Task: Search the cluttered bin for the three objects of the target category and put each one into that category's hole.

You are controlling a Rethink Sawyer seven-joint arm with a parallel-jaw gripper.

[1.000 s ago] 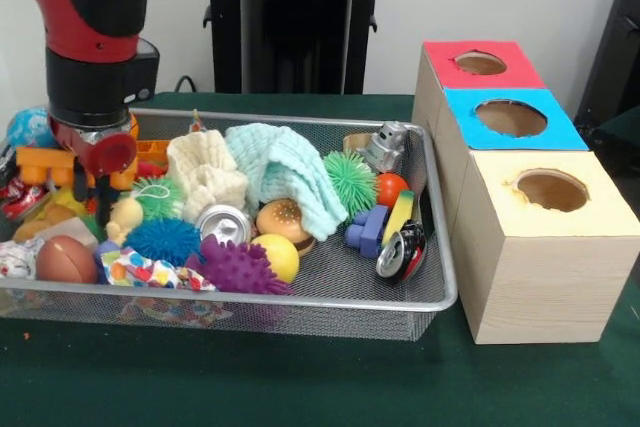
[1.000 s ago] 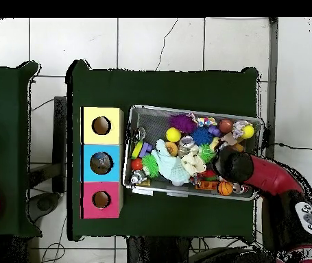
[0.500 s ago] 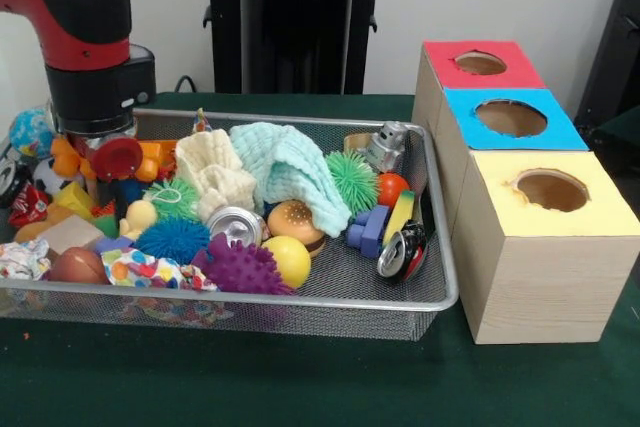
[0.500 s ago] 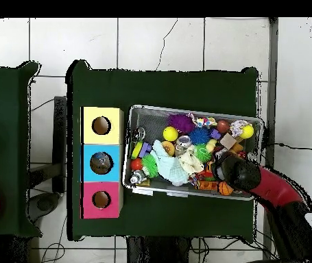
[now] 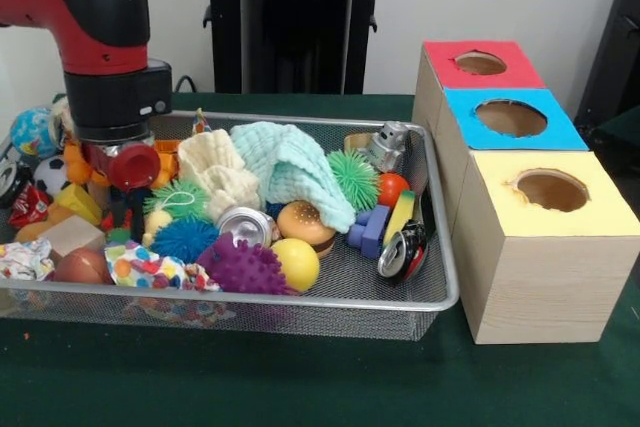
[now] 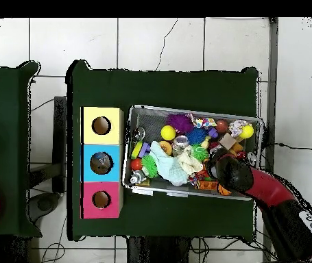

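**A:** Where was the gripper (image 5: 118,209)?

**B:** I saw it low in the bin (image 5: 437,299), at the left end in the front view, among the orange and yellow toys. Couldn't tell whether its fingers were apart or together; the clutter hid them.

**A:** Targets?

**B:** Unclear which category. Spiky balls I saw: purple (image 5: 243,269), blue (image 5: 181,240), green (image 5: 352,179). All in the bin. Boxes (image 5: 540,247) beside it: red hole (image 5: 480,63), blue (image 5: 511,117), yellow (image 5: 551,189).

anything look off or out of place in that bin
Nothing is spilled or broken. The mesh bin is a jumble: a crushed can lies on its side near the yellow box, and a teal cloth drapes over other toys. The three holes look unblocked.
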